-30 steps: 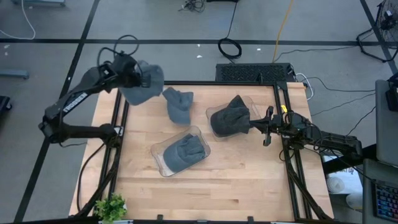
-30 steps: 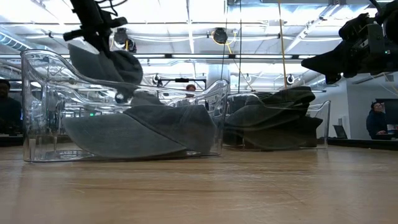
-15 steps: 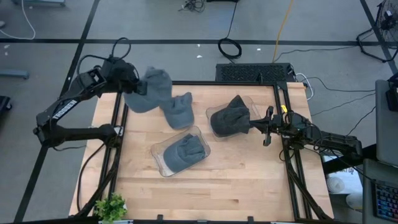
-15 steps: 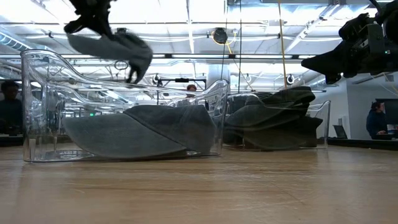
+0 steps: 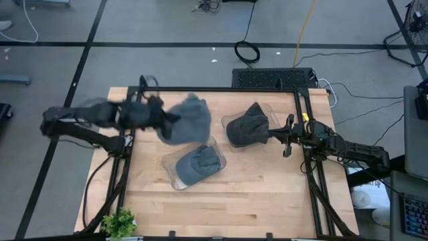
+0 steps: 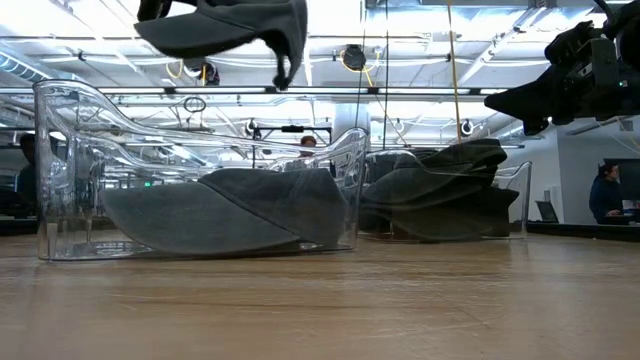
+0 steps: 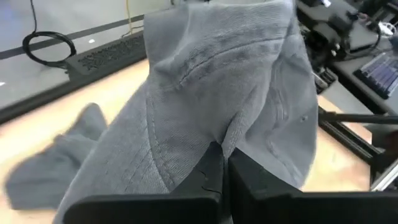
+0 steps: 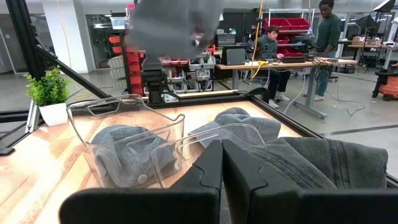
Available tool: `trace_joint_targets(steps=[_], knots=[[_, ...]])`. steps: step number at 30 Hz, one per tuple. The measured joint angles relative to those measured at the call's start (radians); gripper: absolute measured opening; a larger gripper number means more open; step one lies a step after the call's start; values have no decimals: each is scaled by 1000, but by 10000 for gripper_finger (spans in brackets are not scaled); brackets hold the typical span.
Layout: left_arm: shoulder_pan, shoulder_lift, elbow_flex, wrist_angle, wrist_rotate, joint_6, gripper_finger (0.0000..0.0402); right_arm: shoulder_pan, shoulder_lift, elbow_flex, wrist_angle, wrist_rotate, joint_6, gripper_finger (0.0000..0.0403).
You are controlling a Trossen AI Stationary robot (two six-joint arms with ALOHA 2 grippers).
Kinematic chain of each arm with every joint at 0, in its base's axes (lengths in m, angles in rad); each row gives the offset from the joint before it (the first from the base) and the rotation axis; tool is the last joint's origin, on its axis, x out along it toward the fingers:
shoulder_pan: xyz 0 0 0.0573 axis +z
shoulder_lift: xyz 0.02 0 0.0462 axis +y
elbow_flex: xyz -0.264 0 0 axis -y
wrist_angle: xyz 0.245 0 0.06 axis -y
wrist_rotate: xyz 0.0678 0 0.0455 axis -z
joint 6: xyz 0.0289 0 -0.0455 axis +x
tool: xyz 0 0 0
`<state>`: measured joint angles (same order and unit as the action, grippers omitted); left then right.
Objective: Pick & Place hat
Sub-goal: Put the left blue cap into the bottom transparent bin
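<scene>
High view: left tool [image 5: 162,120] clamped on a grey hat [image 5: 187,120], carried in the air over the surface [image 5: 254,194], around 11 o'clock from centre, just off the upper edge of the near bin [image 5: 175,175]. Left wrist view confirms it: fingers [image 7: 249,180] pinched together on a fold of the hat [image 7: 217,93], with another hat [image 7: 56,155] lying loose on the surface below. Low view: carried hat [image 6: 230,25] hangs well above the near bin [image 6: 60,170], which has a hat [image 6: 220,210] in it. Second bin [image 5: 231,120] at 1 o'clock also holds a hat [image 5: 249,126]. Right tool [image 5: 289,136] sits at 3 o'clock, just beside the second bin, fingers [image 8: 208,165] together, nothing held. Plant [image 5: 119,223] at the 7 o'clock corner.
</scene>
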<state>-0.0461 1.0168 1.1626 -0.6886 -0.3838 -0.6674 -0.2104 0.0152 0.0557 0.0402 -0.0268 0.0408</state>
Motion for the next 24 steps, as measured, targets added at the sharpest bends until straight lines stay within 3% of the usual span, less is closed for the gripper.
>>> trace_joint_targets(steps=[3,10,16,24], knots=[[-134,19,-110,140,-103,-62,1,0,0,0,0,0,0,0],[-316,94,-325,536,-193,-103,1,0,0,0,0,0,0,0],[-424,153,-389,534,-351,-256,0,0,0,0,0,0,0,0],[-480,274,-398,578,-431,-399,0,0,0,0,0,0,0,0]])
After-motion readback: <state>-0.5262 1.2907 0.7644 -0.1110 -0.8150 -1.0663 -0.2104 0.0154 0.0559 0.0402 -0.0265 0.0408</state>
